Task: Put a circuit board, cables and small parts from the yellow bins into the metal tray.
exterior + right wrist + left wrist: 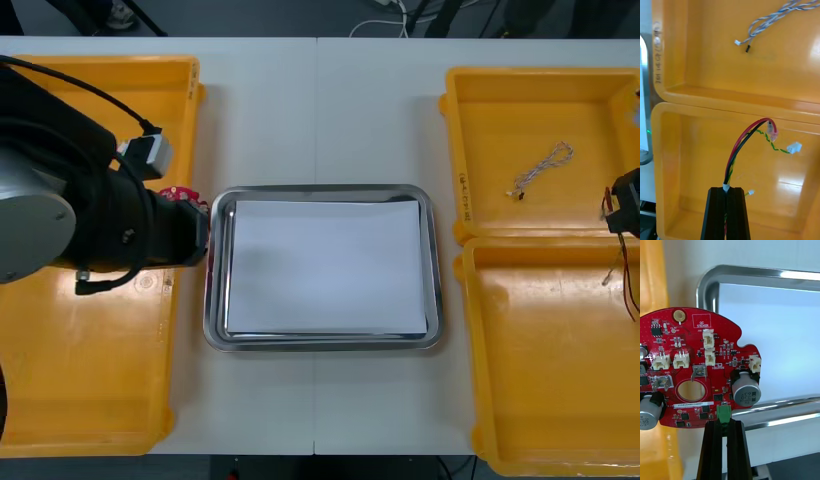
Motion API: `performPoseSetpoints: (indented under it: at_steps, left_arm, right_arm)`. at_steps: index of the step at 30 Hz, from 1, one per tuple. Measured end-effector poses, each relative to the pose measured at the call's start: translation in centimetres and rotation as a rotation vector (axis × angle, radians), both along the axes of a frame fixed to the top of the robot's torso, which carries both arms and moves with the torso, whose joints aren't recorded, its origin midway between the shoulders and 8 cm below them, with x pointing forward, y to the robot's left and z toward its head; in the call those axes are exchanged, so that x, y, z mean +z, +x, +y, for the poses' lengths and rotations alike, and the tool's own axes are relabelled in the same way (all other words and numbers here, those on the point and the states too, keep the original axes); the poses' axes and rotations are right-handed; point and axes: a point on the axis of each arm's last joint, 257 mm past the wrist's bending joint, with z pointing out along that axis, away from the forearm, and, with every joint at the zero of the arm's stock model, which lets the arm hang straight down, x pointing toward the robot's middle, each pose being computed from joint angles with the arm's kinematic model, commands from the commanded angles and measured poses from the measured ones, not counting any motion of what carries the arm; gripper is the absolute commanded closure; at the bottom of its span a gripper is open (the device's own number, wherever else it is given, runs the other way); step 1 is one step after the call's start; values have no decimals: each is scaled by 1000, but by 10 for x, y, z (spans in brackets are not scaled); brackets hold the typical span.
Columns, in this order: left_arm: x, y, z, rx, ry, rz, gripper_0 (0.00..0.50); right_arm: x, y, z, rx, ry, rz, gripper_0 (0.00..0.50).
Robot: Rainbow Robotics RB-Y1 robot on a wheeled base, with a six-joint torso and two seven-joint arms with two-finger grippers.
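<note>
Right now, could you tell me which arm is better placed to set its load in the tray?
Left, I'd say. The left claw holds the board beside the tray; the right claw holds a cable over a bin, farther off.

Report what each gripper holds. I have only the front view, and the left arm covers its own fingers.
Observer: The left gripper is shut on the round red circuit board, pinching a green connector at the board's edge.
Operator: Now check the right one at my picture's edge.
Observer: The right gripper is shut on cables, red and black wires plus a yellow-green twisted strand, and their loose ends arch over the yellow bin nearer the robot.
</note>
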Motion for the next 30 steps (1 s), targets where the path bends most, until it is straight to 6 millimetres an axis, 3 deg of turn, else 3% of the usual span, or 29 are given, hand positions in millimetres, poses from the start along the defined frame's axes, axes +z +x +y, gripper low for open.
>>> performPoseSetpoints:
  at_steps: [8,17,30]
  left_arm:
    - [-18,-12,-29,1,10,67,500]
    - [-57,-16,-28,-9,114,145,500]
    - [-80,-26,-43,-53,166,157,500]
  right_arm:
    - [5,8,25,86,-32,-10,500]
    - [4,1,49,194,-103,-30,500]
    - [-4,-17,85,408,-209,-53,500]
